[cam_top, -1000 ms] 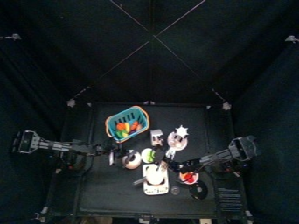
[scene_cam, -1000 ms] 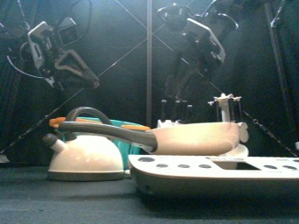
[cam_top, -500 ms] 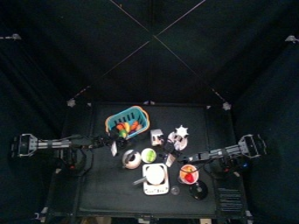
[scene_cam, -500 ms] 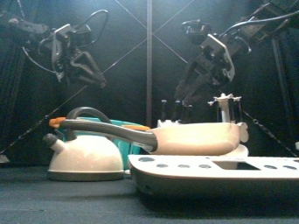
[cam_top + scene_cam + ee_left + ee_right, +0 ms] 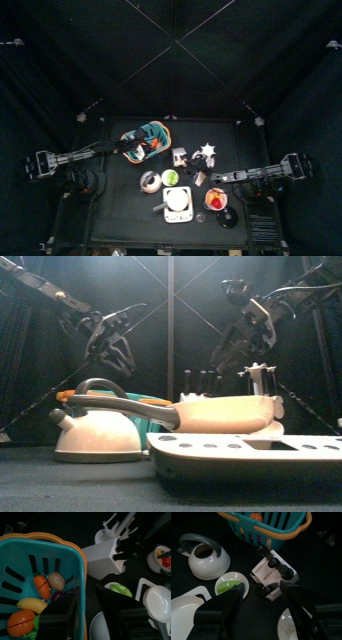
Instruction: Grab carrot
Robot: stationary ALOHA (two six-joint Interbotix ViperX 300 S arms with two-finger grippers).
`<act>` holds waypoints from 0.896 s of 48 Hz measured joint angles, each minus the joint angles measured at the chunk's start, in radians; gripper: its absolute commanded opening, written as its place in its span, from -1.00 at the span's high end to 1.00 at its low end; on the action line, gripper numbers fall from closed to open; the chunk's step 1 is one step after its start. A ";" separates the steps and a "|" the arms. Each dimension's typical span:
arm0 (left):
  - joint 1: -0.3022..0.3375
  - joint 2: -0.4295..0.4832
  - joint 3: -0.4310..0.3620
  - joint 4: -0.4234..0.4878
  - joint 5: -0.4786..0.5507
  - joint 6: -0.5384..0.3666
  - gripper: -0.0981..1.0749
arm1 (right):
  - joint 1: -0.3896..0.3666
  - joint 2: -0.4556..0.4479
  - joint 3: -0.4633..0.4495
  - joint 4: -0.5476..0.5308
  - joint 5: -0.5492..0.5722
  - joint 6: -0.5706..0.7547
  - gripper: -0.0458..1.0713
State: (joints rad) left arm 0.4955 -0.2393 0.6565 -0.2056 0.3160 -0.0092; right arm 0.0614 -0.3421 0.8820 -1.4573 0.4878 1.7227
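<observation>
Our left claw (image 5: 93,607) stood with its jaws well apart and nothing between them, poised above the teal basket (image 5: 79,554). One jaw hung over the basket's inside and the other over the dark desk (image 5: 73,524) just beyond the rim. In the top view the same claw (image 5: 134,145) sat over the basket near the desk's far left part.

The carrot (image 5: 41,586) lay inside that basket, close to the jaw on the basket side. We took the slim orange piece beside a pale egg-shaped toy (image 5: 57,581) for it, and the wrist view showed us its green end. A yellow piece (image 5: 32,604) and a rounder orange-red piece (image 5: 20,622) lay near it.

We judged the step in hand to be the approach: claw above the basket, carrot not yet touched. The next move called for bringing both jaws inside the rim, straddling the carrot, descending among the other toys and closing on the carrot alone.

Our right claw (image 5: 261,604) hovered apart from this, jaws spread and empty, near the white knife block (image 5: 271,574) and the white utensil holder.
</observation>
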 measured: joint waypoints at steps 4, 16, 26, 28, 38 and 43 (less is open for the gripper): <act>0.041 0.066 -0.038 0.011 0.017 0.002 -0.68 | -0.002 -0.003 0.003 0.002 0.000 -0.002 -0.71; 0.112 0.265 -0.149 0.018 0.064 -0.003 -0.68 | -0.002 -0.003 0.021 0.011 0.000 0.000 -0.71; 0.114 0.351 -0.209 0.061 0.123 -0.003 -0.68 | -0.002 -0.003 0.026 0.018 0.000 0.002 -0.71; 0.115 0.367 -0.215 0.071 0.132 -0.003 -0.68 | -0.002 -0.005 0.026 0.018 0.000 0.000 -0.71; 0.117 0.396 -0.221 0.078 0.141 -0.005 -0.68 | -0.002 0.000 0.026 0.020 0.000 0.002 -0.71; 0.117 0.394 -0.219 0.077 0.144 -0.003 -0.68 | -0.002 0.000 0.025 0.018 0.000 0.000 -0.71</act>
State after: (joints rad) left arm 0.6121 0.1549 0.4372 -0.1289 0.4602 -0.0123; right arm 0.0598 -0.3421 0.9066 -1.4389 0.4878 1.7227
